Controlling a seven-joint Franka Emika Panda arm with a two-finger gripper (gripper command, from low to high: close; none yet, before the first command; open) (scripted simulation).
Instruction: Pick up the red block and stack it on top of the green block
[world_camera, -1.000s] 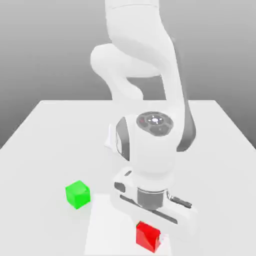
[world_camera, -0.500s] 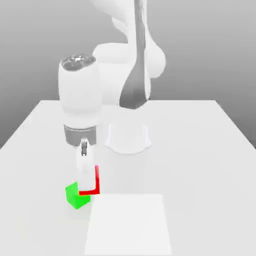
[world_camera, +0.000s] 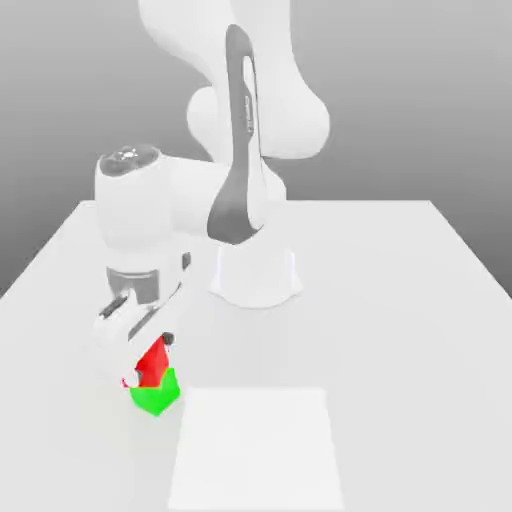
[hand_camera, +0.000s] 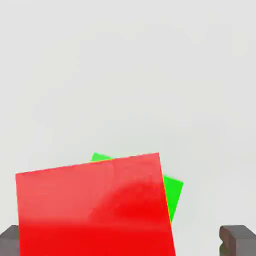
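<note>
**Red cube over green cube, near the table's left front**

Surface: plain white matte table (world_camera: 400, 300) under a flat grey backdrop. A brighter white rectangular patch (world_camera: 255, 445) lies on the table near the front edge, just right of the cubes.

Objects, exterior view, left to right: the small bright green matte cube (world_camera: 155, 395) sits on the table toward the exterior view's left, close to the front. The small bright red matte cube (world_camera: 153, 364) is directly above it, touching or nearly touching its top; contact cannot be confirmed. In the hand view the red cube (hand_camera: 95, 205) covers most of the green cube (hand_camera: 173, 192), whose corners show past the red edges, so the two are rotated slightly against each other.

Arm: white Panda arm, base (world_camera: 254, 275) at table centre, upper links rising, then folding down to the left. The wrist tilts, placing the two-finger gripper (world_camera: 140, 360) at the red cube. Dark fingertips (hand_camera: 237, 239) show on either side of the red cube; whether they press on it cannot be told.
</note>
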